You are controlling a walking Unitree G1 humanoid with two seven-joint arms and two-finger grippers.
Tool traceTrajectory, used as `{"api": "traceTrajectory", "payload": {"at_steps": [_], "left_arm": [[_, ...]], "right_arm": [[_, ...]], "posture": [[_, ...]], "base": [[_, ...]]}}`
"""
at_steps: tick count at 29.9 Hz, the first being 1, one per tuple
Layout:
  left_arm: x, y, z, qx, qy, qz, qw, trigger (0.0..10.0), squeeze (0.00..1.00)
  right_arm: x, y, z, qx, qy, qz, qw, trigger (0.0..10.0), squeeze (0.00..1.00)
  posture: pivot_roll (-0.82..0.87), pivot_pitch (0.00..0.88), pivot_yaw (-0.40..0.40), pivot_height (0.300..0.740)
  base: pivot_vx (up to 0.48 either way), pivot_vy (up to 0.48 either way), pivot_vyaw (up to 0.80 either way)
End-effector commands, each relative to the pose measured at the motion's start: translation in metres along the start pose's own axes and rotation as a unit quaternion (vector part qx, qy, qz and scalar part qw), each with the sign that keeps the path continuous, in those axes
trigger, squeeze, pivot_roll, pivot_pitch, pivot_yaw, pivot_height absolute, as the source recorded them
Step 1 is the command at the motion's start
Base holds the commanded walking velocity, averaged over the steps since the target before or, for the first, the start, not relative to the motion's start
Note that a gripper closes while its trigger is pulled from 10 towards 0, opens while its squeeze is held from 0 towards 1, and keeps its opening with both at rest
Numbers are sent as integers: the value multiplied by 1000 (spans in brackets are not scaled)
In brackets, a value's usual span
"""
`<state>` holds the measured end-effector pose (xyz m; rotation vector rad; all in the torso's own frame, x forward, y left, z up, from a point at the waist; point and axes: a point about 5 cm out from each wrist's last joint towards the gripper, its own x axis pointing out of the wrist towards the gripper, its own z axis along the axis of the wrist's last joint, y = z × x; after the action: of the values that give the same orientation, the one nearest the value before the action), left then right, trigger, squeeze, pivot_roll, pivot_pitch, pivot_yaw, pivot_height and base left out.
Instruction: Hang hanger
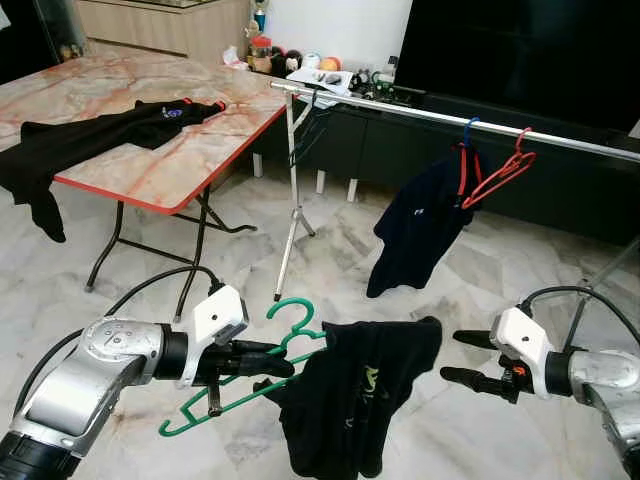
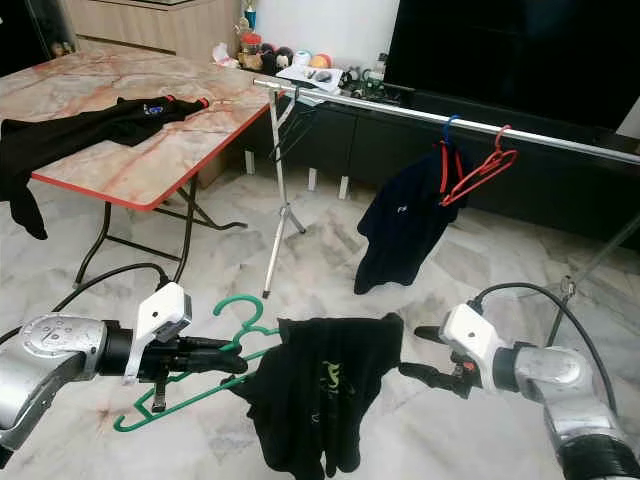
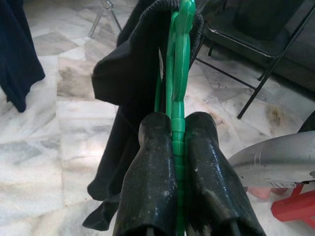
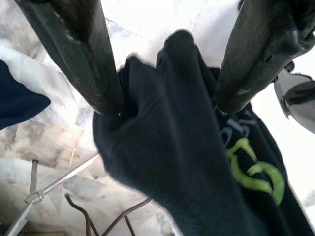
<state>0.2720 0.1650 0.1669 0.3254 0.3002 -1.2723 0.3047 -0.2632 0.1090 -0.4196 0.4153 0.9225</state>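
Observation:
My left gripper is shut on a green plastic hanger, held low in front of me with its hook pointing up. A black shirt with a green print hangs bunched over the hanger's right end. My right gripper is open just to the right of the shirt, level with its top edge; in the right wrist view the cloth lies beyond the spread fingers. The silver clothes rail runs across ahead and above.
On the rail hang a dark blue shirt and an empty red hanger. The rail's stand leg is at its left end. A marble-top folding table with a black garment stands left. A dark TV is behind.

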Motion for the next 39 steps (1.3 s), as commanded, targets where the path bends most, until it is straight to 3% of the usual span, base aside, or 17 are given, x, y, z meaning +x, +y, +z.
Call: {"api": "traceTrajectory", "payload": {"at_steps": [1,11,21,32,39], "left_arm": [[1,-2,18,29,-21,-20,999,0,0],[6,-14,34,49,-38,-59,996,0,0],[13,-20,41,54,-48,-77,994,0,0],[19,-22,42,53,-53,-82,994,0,0],[19,-21,42,54,-53,-81,994,0,0]], "right_arm": [[-3,-1,-4,12,-6,-7,1000,10000,0],[11,4,-18,31,19,-22,999,10000,0],[31,18,-10,70,-46,25,996,10000,0],[30,38,-17,104,-62,138,983,10000,0],[21,36,-19,101,-57,150,982,10000,0]], "posture": [[118,7,-88,740],[130,0,-83,740],[134,0,-84,740],[134,5,-90,740],[126,10,-92,740]], "base": [[0,0,0],[0,0,0],[0,0,0],[0,0,0],[0,0,0]]}}
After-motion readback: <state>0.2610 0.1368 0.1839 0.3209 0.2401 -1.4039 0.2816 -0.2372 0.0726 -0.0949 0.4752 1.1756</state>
